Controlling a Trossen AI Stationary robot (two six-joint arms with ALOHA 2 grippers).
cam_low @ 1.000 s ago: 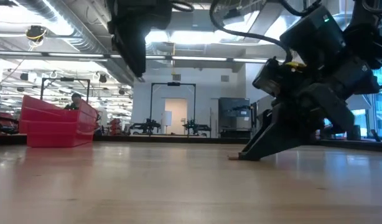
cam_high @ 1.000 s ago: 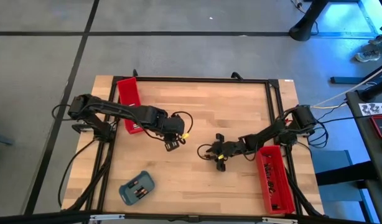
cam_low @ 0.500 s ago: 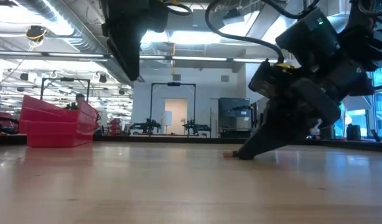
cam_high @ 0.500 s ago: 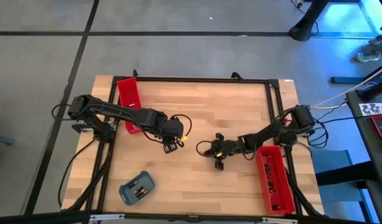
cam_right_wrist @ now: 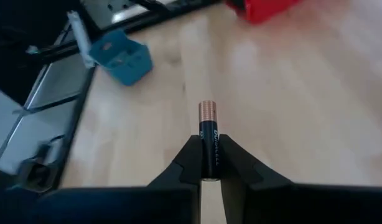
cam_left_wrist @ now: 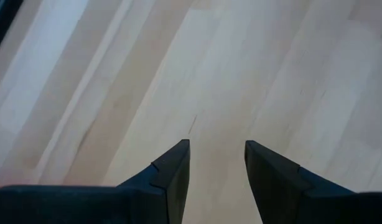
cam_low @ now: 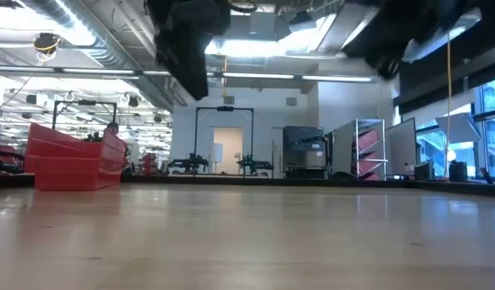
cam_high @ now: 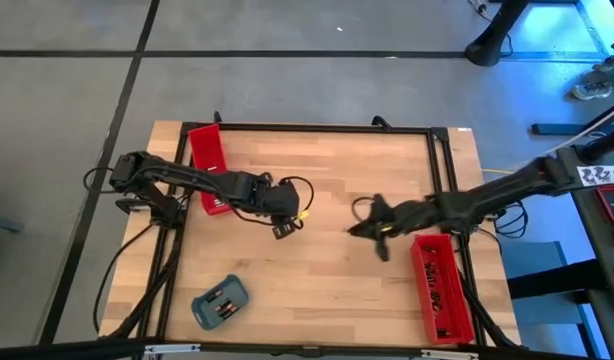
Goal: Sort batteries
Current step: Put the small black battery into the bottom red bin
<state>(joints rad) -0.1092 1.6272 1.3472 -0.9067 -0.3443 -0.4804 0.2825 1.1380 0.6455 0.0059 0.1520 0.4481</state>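
One battery [cam_right_wrist: 207, 127], black with a coppery end, sticks out from between the fingers of my right gripper [cam_right_wrist: 209, 142], which is shut on it. In the high view that gripper [cam_high: 372, 236] hangs over the table right of the middle, high above the wood. My left gripper [cam_left_wrist: 217, 149] is open over bare wood, nothing between its fingers; in the high view it [cam_high: 286, 228] is left of the middle. Small dark cells lie in the blue-grey tray [cam_high: 220, 303]. My right gripper pinches the battery's black body [cam_right_wrist: 209, 155] between its two fingers. The battery lies along the fingers, its coppery end [cam_right_wrist: 206, 109] pointing forward past the fingertips. It is lifted clear of the table.
A red tray [cam_high: 209, 165] stands at the far left and another red tray [cam_high: 442, 290] along the near right edge. The blue-grey tray sits near the front left corner. Bare wood stretches between the two grippers and across the table's middle [cam_high: 327, 180].
My right gripper has risen steeply from the table, where its fingertips rested beside a small thing on the wood, and has gone a little toward the right edge. The battery is now lifted clear. In the low view the gripper has climbed almost out of the picture.
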